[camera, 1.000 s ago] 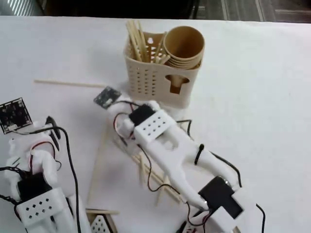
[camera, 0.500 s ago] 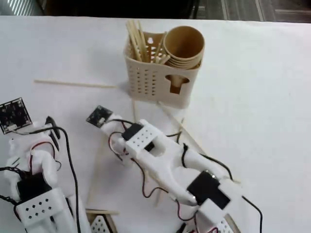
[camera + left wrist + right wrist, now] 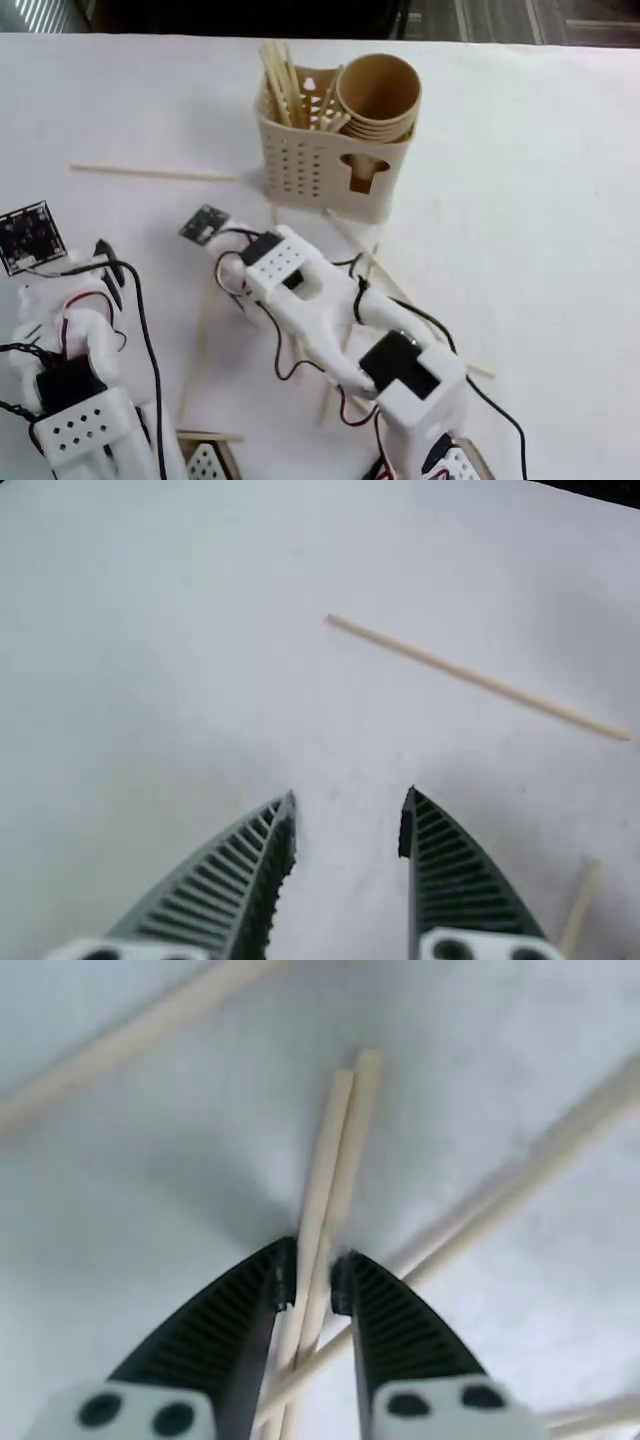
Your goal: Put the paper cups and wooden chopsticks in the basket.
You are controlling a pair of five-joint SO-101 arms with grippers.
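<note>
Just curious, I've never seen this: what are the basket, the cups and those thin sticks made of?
The basket looks like matte beige plastic, judging by its moulded rows of holes. The cups look like plain brown paper, thin-walled and nested. The chopsticks look like pale, unvarnished wood.

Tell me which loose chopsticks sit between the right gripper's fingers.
The side-by-side pair pointing straight out from the right gripper; one other loose chopstick crosses them at an angle, also between its fingers.
</note>
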